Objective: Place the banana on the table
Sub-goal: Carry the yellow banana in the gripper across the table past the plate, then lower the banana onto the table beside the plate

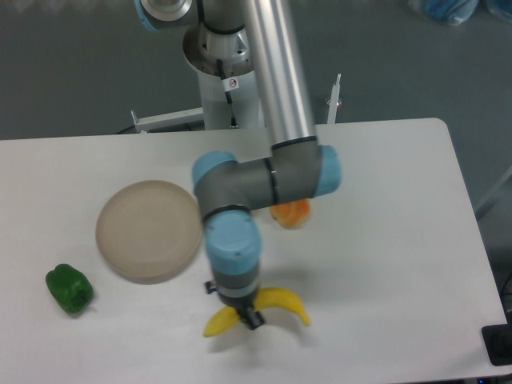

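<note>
Camera view from above is showing the table (384, 264), a wide white top with rounded corners, standing over a dark grey floor, with the arm's white base rising behind its far edge. A round tan plate (149, 230) is lying left of the middle, bare. A green pepper (69, 289) is sitting near the left edge, well apart from the plate. An orange fruit (291, 214) is peeking out from under the arm's grey elbow. The banana (280, 302), bright yellow and curved with both tips pointing toward the near edge, is held in the air close to that edge. The gripper (246, 314) is pointing down over the banana's middle, fingers pinching it.
</note>
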### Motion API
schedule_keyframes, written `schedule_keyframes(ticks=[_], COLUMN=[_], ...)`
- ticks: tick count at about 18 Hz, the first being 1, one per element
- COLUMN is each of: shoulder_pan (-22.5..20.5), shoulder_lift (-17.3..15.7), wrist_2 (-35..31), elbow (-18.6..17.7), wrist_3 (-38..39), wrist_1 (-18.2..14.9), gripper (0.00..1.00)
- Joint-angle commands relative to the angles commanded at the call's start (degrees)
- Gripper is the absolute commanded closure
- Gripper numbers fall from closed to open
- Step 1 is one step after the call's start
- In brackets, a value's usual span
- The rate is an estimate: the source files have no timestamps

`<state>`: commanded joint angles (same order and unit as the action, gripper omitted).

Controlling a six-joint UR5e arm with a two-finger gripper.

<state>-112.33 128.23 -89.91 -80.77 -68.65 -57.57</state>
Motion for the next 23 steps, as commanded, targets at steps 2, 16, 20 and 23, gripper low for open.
schedule_keyframes(ticks=[2,16,20,23], shoulder_pan=[1.7,4.0,-1.1,-5.9], shoulder_lift=[0.6,-0.4,-2.2,-2.5], wrist_2=[0.0,1.1,0.8,1.1], elbow=[0.6,1.7,3.3,3.6], wrist_3=[1.2,4.8,4.4,3.7], wrist_1=[0.0,1.6,1.4,1.3], gripper=[0.77,0.0,0.0,0.0])
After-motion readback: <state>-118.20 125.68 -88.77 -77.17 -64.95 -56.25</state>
